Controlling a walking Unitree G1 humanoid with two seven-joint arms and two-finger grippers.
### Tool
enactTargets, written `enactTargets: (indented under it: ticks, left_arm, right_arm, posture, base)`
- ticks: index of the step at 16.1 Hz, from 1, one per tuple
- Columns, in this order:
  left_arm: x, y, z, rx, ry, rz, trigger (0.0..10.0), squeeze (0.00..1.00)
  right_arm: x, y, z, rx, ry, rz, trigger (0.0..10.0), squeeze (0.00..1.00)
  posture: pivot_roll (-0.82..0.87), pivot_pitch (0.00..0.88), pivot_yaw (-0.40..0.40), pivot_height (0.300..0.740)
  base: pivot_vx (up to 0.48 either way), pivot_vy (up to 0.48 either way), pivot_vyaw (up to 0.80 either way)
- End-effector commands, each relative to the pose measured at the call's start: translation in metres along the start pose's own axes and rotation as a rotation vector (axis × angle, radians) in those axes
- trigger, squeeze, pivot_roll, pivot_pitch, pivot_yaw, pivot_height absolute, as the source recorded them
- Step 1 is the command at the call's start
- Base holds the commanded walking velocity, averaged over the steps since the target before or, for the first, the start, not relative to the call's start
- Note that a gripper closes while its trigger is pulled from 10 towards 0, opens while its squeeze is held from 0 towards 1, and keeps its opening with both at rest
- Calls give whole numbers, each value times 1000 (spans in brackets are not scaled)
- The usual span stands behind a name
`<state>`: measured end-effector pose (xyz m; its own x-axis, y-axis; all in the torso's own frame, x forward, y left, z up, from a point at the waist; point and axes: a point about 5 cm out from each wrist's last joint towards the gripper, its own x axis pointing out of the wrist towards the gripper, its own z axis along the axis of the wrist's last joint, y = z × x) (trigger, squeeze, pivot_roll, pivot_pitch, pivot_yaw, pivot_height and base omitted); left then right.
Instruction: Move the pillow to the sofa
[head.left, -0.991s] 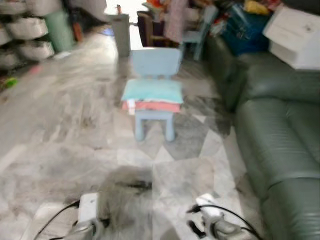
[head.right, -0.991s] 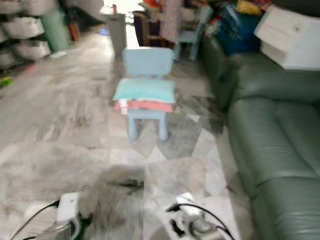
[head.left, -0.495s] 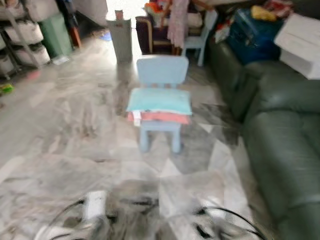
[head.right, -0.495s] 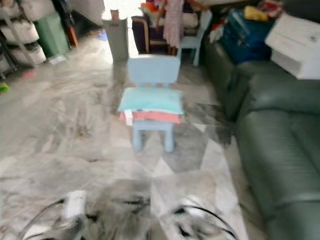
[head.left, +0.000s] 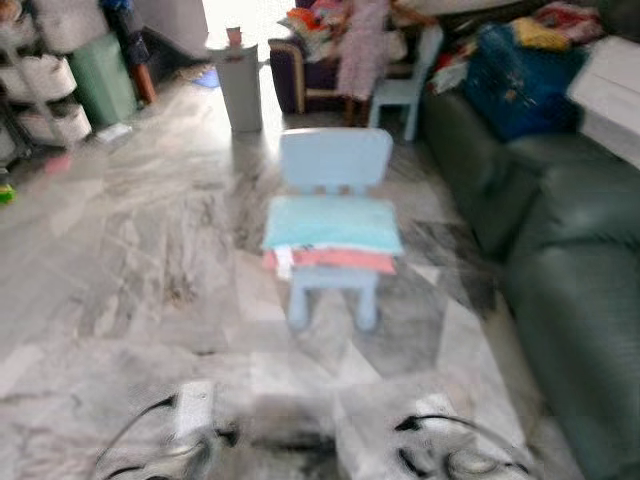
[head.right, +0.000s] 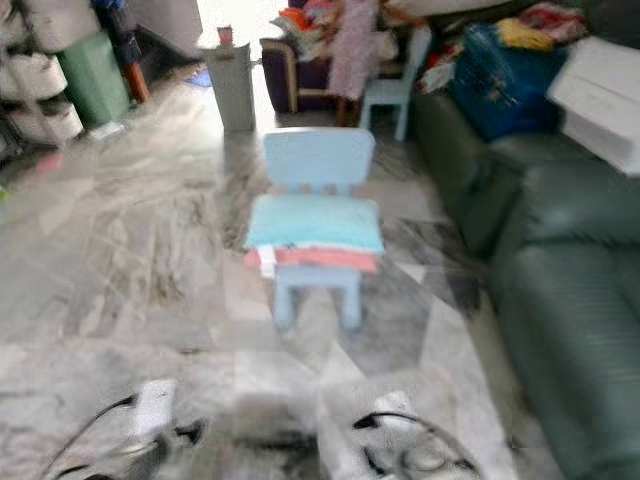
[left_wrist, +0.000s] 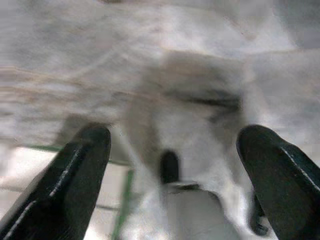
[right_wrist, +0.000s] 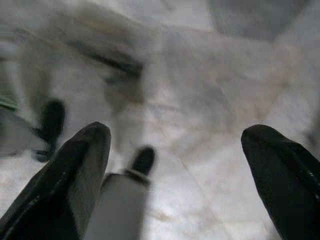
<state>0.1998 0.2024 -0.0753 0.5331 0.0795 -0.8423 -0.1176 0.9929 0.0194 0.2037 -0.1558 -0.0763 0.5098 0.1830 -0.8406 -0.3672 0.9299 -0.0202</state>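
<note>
The pale blue pillow lies flat, long axis crosswise, on a small blue chair straight ahead and well apart from the left gripper and right gripper, both spread wide and empty, sofa to the right

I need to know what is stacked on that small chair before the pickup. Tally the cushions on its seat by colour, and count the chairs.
Light blue chairs: 2, the near chair and a far chair
Teal pillow: 1
Pink cushion under it: 1
Total: 4
</note>
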Motion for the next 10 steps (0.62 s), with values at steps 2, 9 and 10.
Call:
enactTargets:
  ticks: [2, 9, 10]
  left_arm:
    - [1, -8, 6, 15, -13, -21, 10000, 0]
    - [1, -7, 6, 29, -12, -18, 10000, 0]
    - [1, -7, 6, 33, -12, -18, 10000, 0]
  right_arm:
    - [-3, -10, -6, 22, 14, -28, 10000, 0]
    - [-3, -9, -5, 11, 15, -27, 10000, 0]
    - [-3, -9, -5, 5, 16, -27, 10000, 0]
  posture:
    - [-73, 0, 20, 740]
    - [-71, 0, 21, 740]
    - [-71, 0, 20, 740]
  base:
    - [461, 0, 0]
    - [478, 0, 0]
    - [480, 0, 0]
